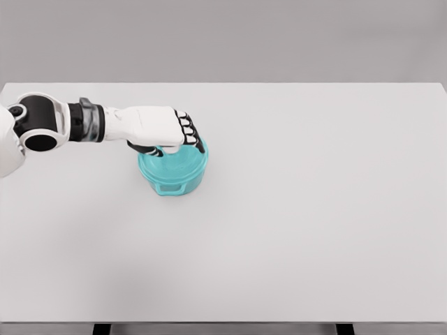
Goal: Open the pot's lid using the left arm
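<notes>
the white left hand (162, 129) covers the rear of the round teal pot's lid (178, 166), hiding its knob and whether the fingers (187, 128) grip it. the left arm's shoulder is cut off at the left edge.

Left hand (162, 128) sits on top of the teal pot (173, 171), fingers (190, 132) curled over its lid (176, 162), on the white table (314, 209).

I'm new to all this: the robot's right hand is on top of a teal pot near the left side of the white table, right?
Not quite: it is the left hand, since its arm comes in from the picture's left in the head view. The rest holds: it sits on top of the teal pot, on the left part of the white table.
</notes>
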